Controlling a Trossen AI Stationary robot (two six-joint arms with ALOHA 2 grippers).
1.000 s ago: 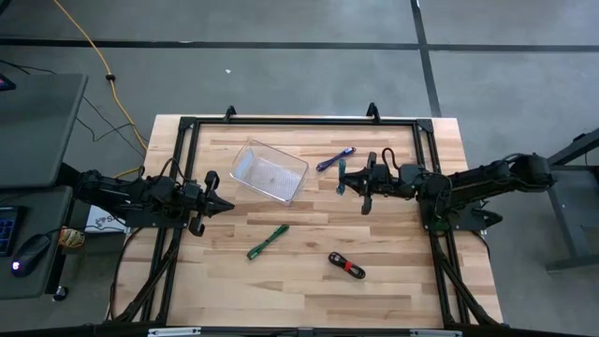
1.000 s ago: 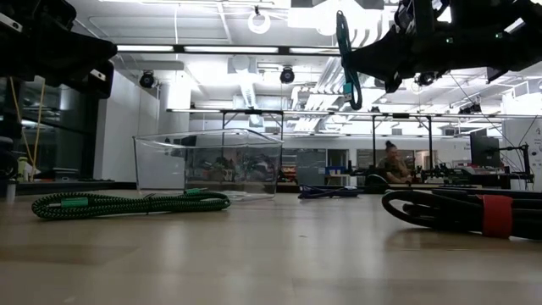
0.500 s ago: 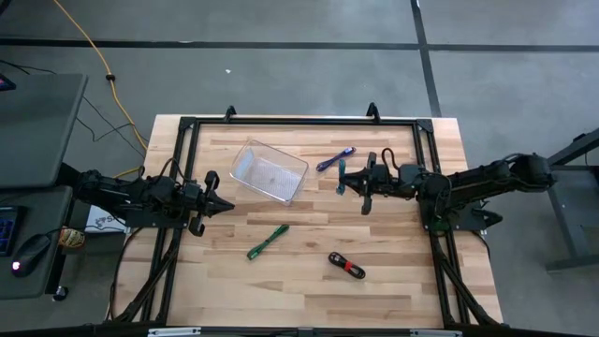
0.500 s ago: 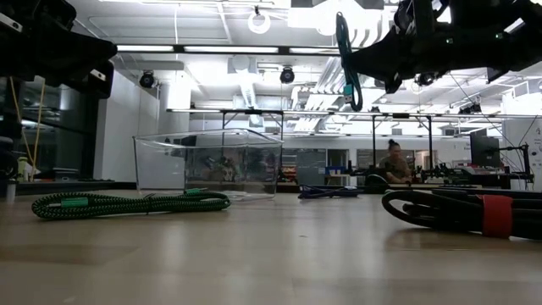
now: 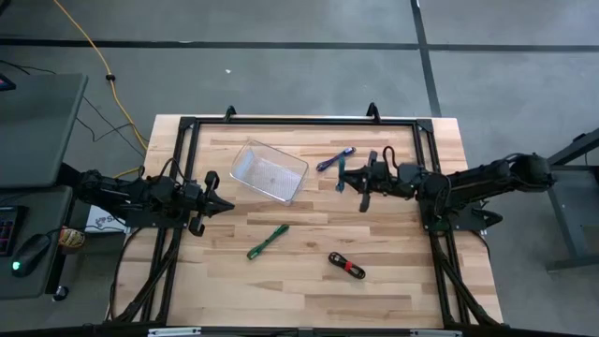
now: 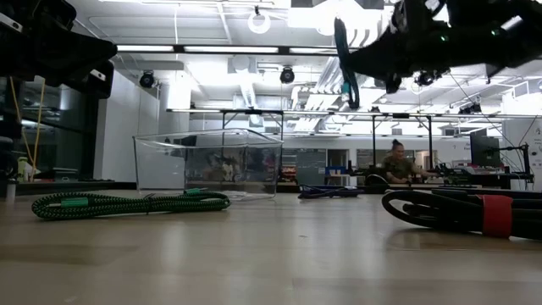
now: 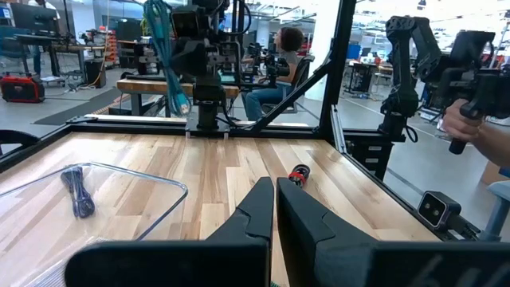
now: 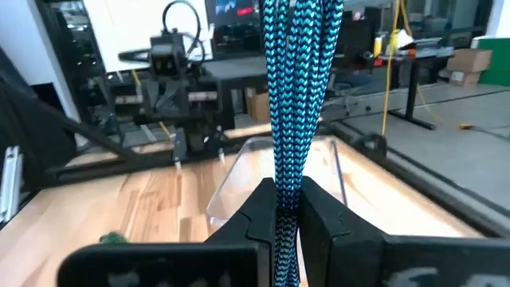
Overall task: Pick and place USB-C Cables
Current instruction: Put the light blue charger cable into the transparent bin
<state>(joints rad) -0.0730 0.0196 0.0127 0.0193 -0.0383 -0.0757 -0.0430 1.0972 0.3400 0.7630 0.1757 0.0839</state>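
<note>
My right gripper (image 5: pixel 348 178) is high over the table's far right part, shut on the teal cable (image 6: pixel 341 52). The teal cable also shows in the right wrist view (image 8: pixel 299 80). The purple cable (image 5: pixel 335 159) lies flat just beyond the gripper. Nearer the front lie the green cable (image 5: pixel 267 241) and the black cable with a red band (image 5: pixel 346 266). My left gripper (image 5: pixel 225 206) waits shut at the table's left side, clear of everything, and its fingers show shut in the left wrist view (image 7: pixel 275 209). My right gripper pinches the teal cable bundle between its two fingers (image 8: pixel 263 209), which reach in level from the table's right and lie across the bundle (image 8: pixel 285 187). The bundle stands upright in the hold, lifted well clear of the table, and its loose end (image 6: pixel 345 91) hangs below the fingers.
The clear plastic bin (image 5: pixel 270 171) stands on the table left of my right gripper, between the two arms. A black frame (image 5: pixel 299 120) runs round the table's edges. People sit at benches in the room behind, and a hand (image 7: pixel 460 121) shows beyond the table's front side.
My right gripper, with the teal cable still in its hold, has edged slightly toward the table's left, toward the bin. The cable has stayed upright and clear of the table.
</note>
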